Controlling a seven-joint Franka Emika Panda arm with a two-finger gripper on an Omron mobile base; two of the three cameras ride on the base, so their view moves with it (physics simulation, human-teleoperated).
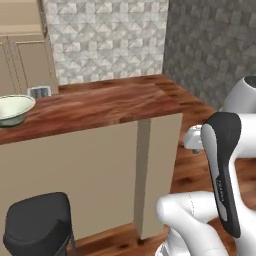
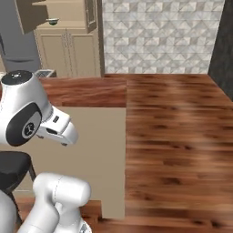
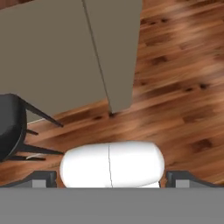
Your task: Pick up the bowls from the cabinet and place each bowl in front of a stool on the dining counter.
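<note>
One pale cream-green bowl rests on the reddish-brown dining counter at the far left of the left base view. A black stool stands below it, in front of the beige half-wall. Another bowl sits in the open niche of the beige cabinet at the back. My gripper is open and holds nothing. It points down at the wood floor beside the counter's end, with the stool at the left of the hand view.
A grey fridge stands left of the cabinet. A small grey item sits at the counter's far edge. The counter's end post is near the hand. Wood floor stretches to the right, bounded by tiled and dark stone walls.
</note>
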